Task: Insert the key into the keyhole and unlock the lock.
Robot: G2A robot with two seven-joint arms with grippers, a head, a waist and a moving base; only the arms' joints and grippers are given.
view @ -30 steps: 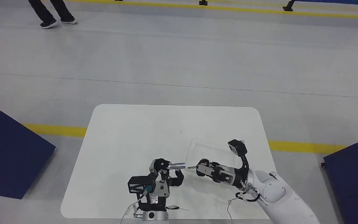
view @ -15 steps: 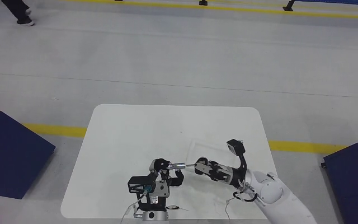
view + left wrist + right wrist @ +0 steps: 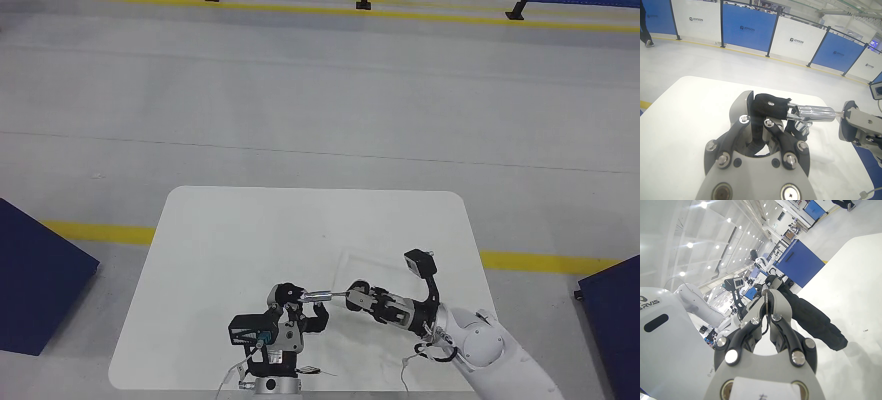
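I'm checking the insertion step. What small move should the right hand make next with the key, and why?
Probably press the key slightly deeper along the axis of the lock. It lines up with the keyhole end, yet a short stretch of blade shows bare before the right hand, and the left hand clamps the lock.

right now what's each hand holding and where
Left hand clamps the lock at the end away from the key; right hand pinches the key by its head.
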